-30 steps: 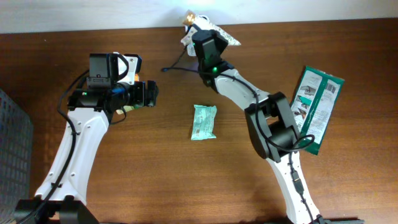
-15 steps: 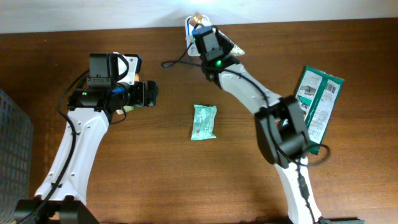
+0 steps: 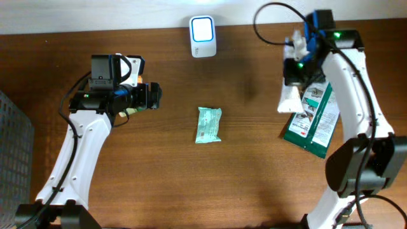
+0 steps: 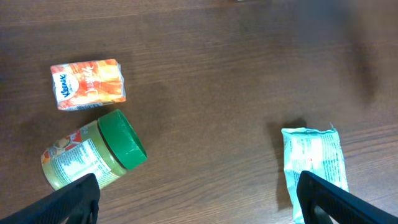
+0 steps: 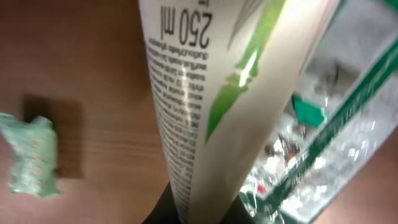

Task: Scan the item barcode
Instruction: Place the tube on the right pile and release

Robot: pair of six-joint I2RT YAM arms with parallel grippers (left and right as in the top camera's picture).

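My right gripper (image 3: pixel 299 63) is shut on a white tube (image 3: pixel 289 98) with a green stripe and "250 ml" print, held just above the left edge of a dark green foil packet (image 3: pixel 313 121) at the right. In the right wrist view the white tube (image 5: pixel 217 93) fills the middle, running up from my right gripper (image 5: pixel 202 211); no barcode shows on it. The white barcode scanner (image 3: pixel 202 28) stands at the back centre with its window lit. My left gripper (image 3: pixel 152 95) hangs open over bare wood, and nothing lies between its fingers (image 4: pixel 78 199).
A mint-green packet (image 3: pixel 208 124) lies mid-table, also seen as the mint-green packet (image 4: pixel 314 163) near my left gripper's right finger. An orange tissue pack (image 4: pixel 87 84) and a green-lidded jar (image 4: pixel 93 151) lie at the left. A grey basket (image 3: pixel 13 146) sits at the left edge.
My right arm has swung from the scanner at the back over to the right with the tube in its grip, uncovering the scanner. The left arm has not moved.
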